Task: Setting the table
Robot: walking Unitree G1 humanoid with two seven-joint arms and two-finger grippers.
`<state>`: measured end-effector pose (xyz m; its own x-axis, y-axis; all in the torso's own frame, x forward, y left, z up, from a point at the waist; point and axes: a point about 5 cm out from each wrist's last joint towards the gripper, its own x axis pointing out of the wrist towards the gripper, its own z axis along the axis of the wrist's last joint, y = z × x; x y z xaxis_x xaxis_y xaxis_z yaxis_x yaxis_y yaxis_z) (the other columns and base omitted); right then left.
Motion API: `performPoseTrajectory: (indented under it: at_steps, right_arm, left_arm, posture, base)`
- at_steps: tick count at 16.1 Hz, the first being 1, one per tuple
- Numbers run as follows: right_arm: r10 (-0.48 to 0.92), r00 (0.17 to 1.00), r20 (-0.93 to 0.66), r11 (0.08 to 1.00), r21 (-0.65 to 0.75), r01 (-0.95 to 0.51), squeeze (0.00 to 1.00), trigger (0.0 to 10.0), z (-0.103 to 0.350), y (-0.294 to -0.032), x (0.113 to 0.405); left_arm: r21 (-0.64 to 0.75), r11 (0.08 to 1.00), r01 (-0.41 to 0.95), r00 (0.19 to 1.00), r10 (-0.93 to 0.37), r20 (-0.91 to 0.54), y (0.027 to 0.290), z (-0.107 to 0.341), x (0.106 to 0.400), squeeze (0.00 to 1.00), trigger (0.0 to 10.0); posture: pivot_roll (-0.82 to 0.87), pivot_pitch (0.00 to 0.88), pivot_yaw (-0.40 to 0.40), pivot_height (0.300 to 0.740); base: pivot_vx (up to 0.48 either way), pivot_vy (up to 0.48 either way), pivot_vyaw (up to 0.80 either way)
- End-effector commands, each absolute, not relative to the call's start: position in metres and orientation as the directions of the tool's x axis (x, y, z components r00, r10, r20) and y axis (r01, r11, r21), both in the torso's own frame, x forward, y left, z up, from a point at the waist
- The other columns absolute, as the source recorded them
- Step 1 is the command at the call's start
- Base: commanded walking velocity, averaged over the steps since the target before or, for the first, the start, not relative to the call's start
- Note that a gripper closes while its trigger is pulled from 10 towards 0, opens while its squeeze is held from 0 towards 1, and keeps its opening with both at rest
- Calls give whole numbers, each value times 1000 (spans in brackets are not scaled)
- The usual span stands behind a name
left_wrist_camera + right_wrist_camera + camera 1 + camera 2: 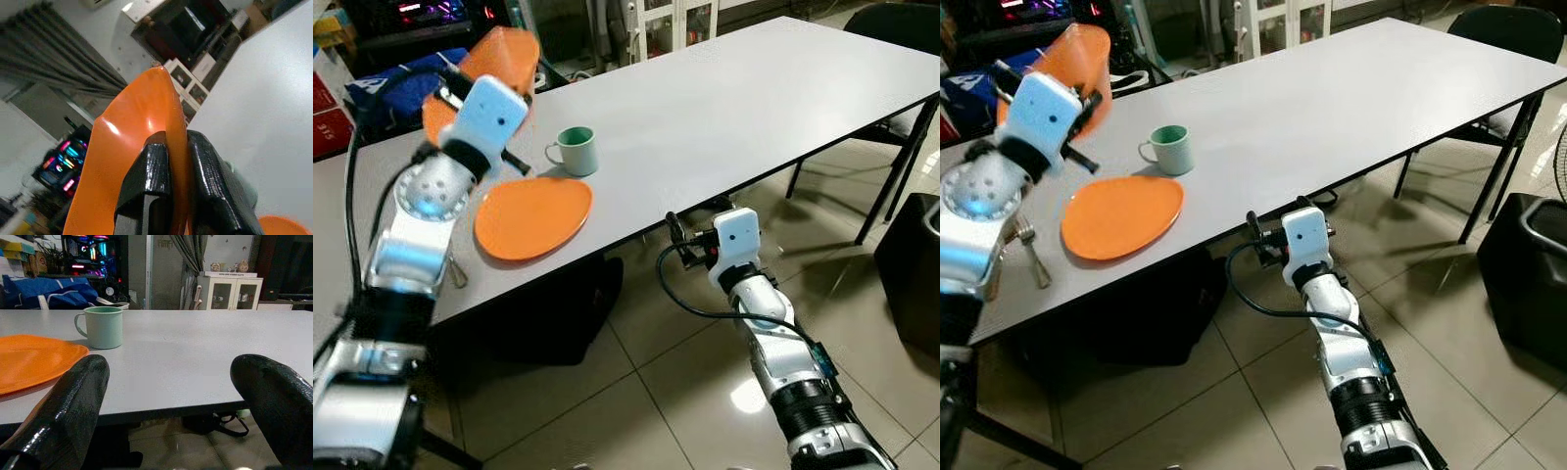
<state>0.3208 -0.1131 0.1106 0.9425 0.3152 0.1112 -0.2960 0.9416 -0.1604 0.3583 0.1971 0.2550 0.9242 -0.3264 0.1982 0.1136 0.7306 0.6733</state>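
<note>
One orange plate and one orange bowl: my left gripper (176, 161) clamps the raised bowl (137, 147) above the table (724, 108); the plate (532, 216) lies beside one green mug (576, 150). One fork (1030, 247). My right gripper (168, 396) gapes at the table's edge.

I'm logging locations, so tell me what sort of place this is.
Probably a lived-in room of a home, used as a dining or work space: a long grey table on a tiled floor, a white glass-door cabinet by a curtain, and a computer glowing with coloured lights.
</note>
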Motion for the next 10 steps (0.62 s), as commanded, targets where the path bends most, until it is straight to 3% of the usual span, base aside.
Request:
performPoseTrajectory:
  at_steps: [1,7,10]
  right_arm:
    - [334,935,115,935,-168,-313,0,10000,113,-109,320]
    - [333,936,113,934,-176,-311,0,10000,110,-112,311]
    - [330,939,101,933,-188,-308,0,10000,107,-119,305]
  left_arm:
    - [750,649,131,925,-351,142,199,247,364,0,0]
    - [872,440,214,924,-382,-34,202,211,380,0,0]
    - [893,393,220,926,-371,-65,207,204,383,0,0]
  posture:
    - [-121,0,129,736]
    - [-160,0,146,736]
    - [-179,0,146,736]
  base:
    - [0,0,0]
    - [0,0,0]
    - [0,0,0]
